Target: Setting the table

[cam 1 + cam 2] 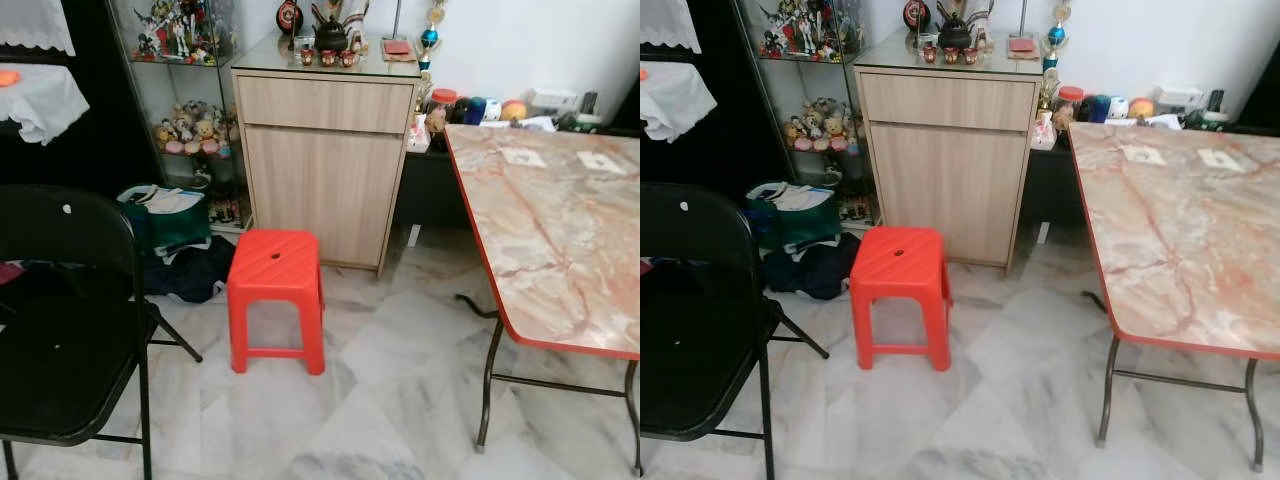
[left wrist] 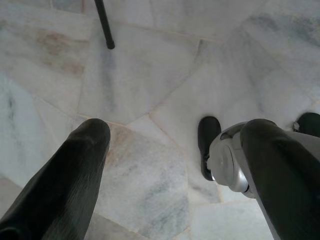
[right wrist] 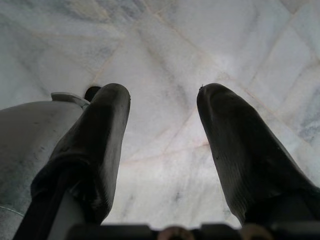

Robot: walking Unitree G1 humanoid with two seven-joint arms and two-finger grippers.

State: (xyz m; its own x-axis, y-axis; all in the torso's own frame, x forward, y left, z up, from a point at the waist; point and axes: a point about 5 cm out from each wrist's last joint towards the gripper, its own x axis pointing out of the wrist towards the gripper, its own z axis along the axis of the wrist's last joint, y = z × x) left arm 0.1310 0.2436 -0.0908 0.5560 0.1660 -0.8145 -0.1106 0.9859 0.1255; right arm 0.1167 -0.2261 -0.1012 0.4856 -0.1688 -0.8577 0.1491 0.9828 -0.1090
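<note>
- Plainly the setting has hardly begun: the table [image 1: 560,240] carries nothing like plates or cutlery, just two pale slips [image 1: 523,157] near its far end, well ahead of both grippers
- Left gripper [image 2: 172,155] hangs idle over the marble floor [image 2: 150,90], fingers spread wide with nothing between them; a thin black leg [image 2: 105,25] stands on the floor beyond its tips
- Right gripper [image 3: 162,125] likewise points down at bare floor, fingers wide apart and holding nothing
- Still to do, by my reckoning: find tableware, fetch it and lay it out; the cabinet [image 1: 325,170] with a teapot [image 1: 330,38] and small cups on top is one likely source, forward of the left gripper
- A red stool [image 1: 277,290] and a black chair [image 1: 60,320] stand on the left gripper's side
- Hidden or unclear: the table's right edge is cut off, the cabinet is closed, and the jars and clutter [image 1: 480,108] behind the table are too small to name; the slips may be paper or coasters
</note>
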